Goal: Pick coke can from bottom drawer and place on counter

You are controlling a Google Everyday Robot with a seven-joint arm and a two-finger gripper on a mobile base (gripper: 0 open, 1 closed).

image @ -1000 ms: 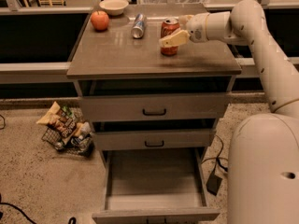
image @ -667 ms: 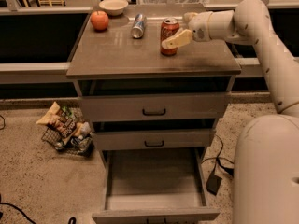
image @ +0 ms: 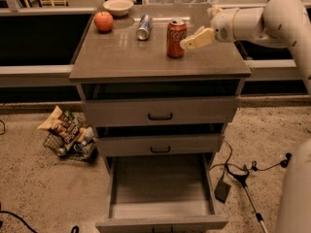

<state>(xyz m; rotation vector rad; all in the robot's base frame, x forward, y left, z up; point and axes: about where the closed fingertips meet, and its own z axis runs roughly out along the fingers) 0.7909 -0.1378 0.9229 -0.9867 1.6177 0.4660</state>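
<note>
1 coke can [image: 176, 38] stands upright on the counter [image: 121, 57], right of centre and well clear of the bottom drawer [image: 163, 223], which is pulled out toward the camera. The gripper [image: 199, 28] hangs over the counter's right side, just beside the can. Its 2 fingers [image: 197, 39] are spread apart with nothing between them: the lower 1 reaches toward the can's right side (whether its tip touches cannot be told), and the other sits higher and farther back.

3 other things share the counter: 1 silver-blue can [image: 143, 27] lying on its side left of the coke can, 1 red apple [image: 103, 21] near the left edge, and 1 pale bowl [image: 118, 6] at the back.

The cabinet has 3 drawers. The 2 upper drawers [image: 160, 111] carry black handles and sit slightly ajar. On the floor to the left rests 1 wire basket [image: 68, 137] of snack bags, and cables [image: 243, 171] lie to the right.
</note>
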